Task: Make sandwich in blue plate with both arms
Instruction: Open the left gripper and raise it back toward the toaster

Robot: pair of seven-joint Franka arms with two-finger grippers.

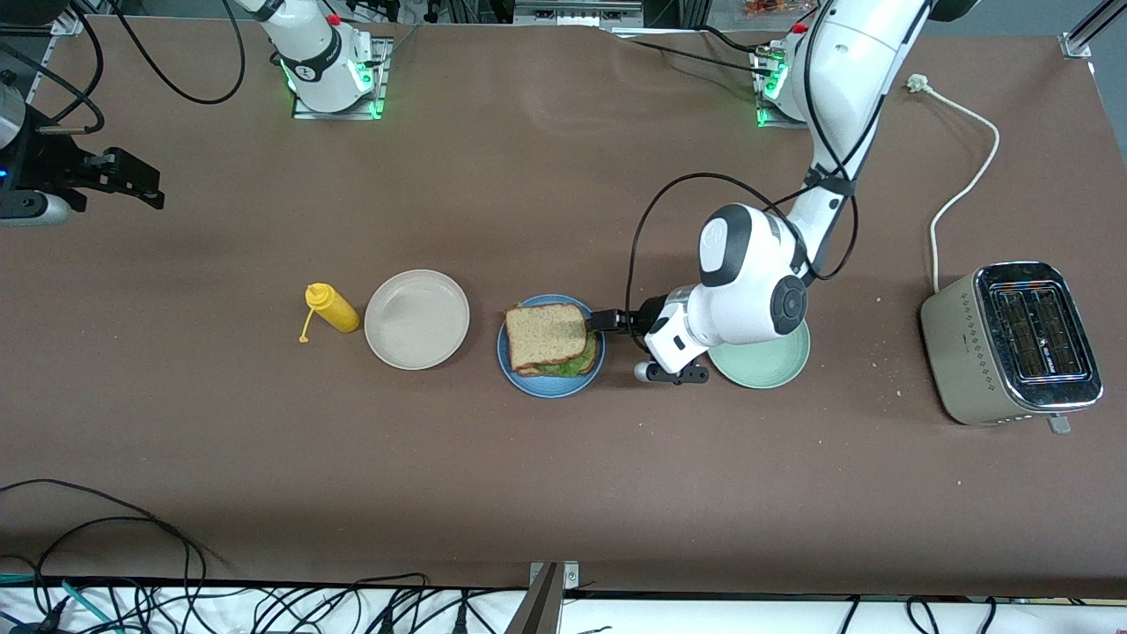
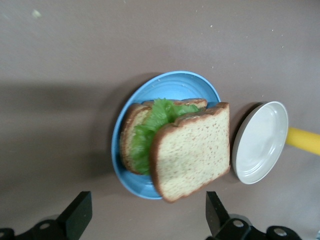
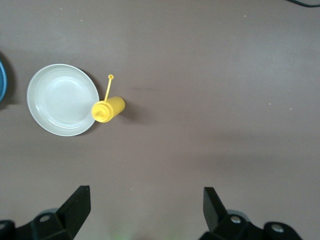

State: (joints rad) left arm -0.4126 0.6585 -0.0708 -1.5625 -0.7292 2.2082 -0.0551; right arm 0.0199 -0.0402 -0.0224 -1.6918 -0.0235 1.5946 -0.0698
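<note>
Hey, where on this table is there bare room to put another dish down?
Bare patches: between the row of plates and the table edge nearest the front camera, and between the pale green plate and the toaster. Crowded: the mustard bottle, beige plate, blue plate and left gripper sit close together.

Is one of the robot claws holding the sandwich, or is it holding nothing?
Nothing is held. The left claw is open beside the sandwich on the blue plate; the right claw is open over bare table.
</note>
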